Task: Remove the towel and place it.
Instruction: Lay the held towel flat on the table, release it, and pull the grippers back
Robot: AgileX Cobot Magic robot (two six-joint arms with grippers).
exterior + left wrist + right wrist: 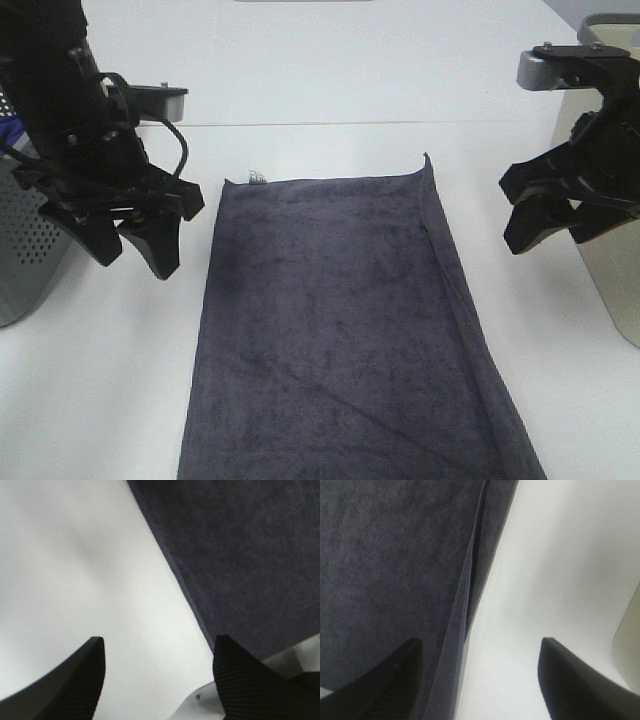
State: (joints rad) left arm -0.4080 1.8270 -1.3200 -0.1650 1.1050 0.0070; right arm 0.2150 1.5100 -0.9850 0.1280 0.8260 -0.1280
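Note:
The dark charcoal-grey towel lies spread flat on the white table, running from the middle to the near edge, with a small tag at its far left corner and a folded strip along its right side. My left gripper hangs open above bare table just left of the towel's far left corner, holding nothing. My right gripper is open to the right of the towel, also holding nothing. In the left wrist view the towel lies beyond the open fingers. The right wrist view shows the towel's folded edge between open fingers.
A grey perforated basket stands at the left edge behind the left arm, with a bit of blue showing at it. A pale beige container stands at the right edge beside the right gripper. White table stretches beyond the towel.

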